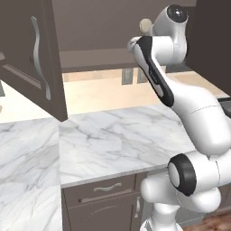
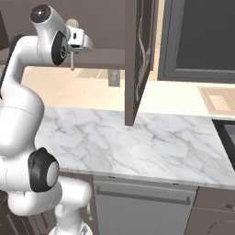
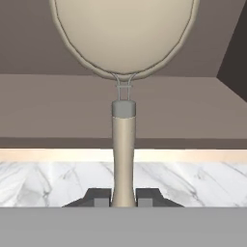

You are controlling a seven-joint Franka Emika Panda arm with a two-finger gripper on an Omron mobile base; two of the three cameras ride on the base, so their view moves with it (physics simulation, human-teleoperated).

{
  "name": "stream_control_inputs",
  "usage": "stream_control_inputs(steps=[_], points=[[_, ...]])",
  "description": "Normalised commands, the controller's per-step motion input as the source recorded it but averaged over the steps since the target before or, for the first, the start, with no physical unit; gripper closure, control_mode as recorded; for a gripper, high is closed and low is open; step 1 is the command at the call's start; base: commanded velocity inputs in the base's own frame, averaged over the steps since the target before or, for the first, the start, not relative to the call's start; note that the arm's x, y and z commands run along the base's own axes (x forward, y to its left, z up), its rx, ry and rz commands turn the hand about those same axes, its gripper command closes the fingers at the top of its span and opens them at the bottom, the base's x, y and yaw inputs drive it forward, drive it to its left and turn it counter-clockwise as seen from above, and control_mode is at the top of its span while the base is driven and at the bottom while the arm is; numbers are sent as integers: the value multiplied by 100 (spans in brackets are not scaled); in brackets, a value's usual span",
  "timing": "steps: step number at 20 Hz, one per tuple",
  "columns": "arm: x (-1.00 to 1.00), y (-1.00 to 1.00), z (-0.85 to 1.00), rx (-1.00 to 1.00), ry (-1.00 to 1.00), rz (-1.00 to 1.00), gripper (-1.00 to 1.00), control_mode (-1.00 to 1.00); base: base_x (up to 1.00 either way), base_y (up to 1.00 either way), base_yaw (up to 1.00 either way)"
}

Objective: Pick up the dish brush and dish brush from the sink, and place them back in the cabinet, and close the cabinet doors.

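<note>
Support surfaces: marble counter, cabinet shelf.

White, grey-veined counter point(image 1: 113, 140) runs across both base views and across the lower hand view; its visible stretch carries no loose items. It sits on low drawer fronts point(image 1: 101, 191) at the left and a grey panel point(image 2: 142, 204) at the right, and meets a cream backsplash point(image 1: 99, 92) behind. Shelf point(image 3: 58, 106) above: brown board, visible surface bare.
</note>
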Motion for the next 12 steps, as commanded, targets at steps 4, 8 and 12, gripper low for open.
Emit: stream_control_inputs(steps=[4, 8, 12], points=[[58, 8, 0, 0, 0, 0, 100, -100, 0, 0, 0], [53, 6, 0, 0, 0, 0, 100, -100, 0, 0, 0], [41, 0, -4, 0, 0, 0, 100, -100, 0, 0, 0]])
